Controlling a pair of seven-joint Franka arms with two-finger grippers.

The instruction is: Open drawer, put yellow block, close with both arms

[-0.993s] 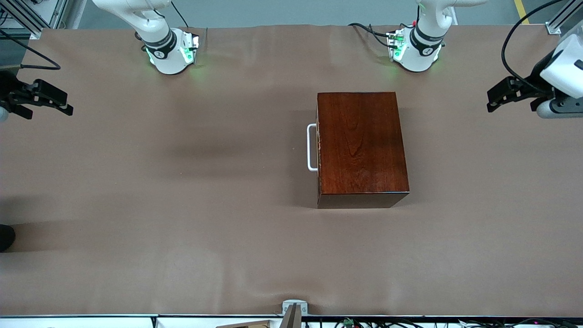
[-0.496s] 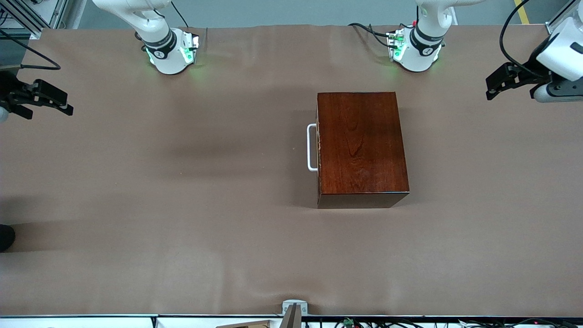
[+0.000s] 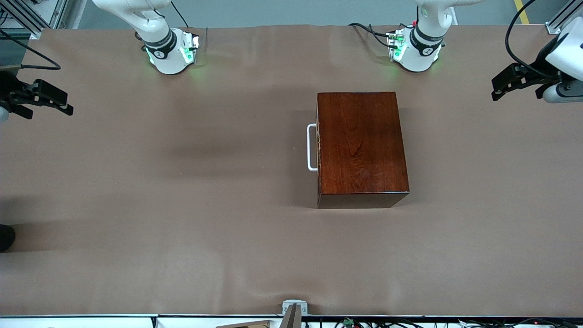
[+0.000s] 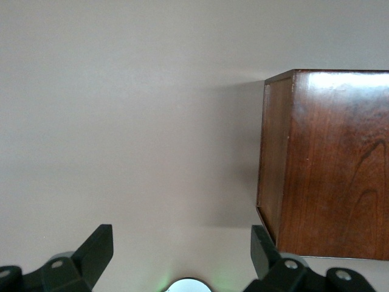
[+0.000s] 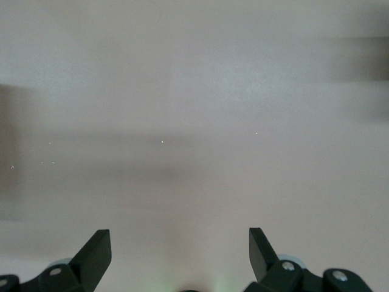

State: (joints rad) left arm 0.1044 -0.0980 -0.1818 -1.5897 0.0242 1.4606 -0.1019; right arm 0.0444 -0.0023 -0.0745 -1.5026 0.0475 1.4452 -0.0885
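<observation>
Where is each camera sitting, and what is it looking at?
Front view: high across the table, facing both arms' bases; shows the glossy reddish-brown wooden box, its white bar handle, the left tool and the right tool.
Left wrist view: on the left arm, looking down at the box past its open tool.
Right wrist view: on the right arm, over bare brown table, its open tool showing.
Front and left wrist views share the box.

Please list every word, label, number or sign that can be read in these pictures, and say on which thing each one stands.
None can be read.
Wooden box and its white handle: no text or label.
Black band above each arm's base: a small white mark, too small to read.
Both wrist views: no writing.
</observation>
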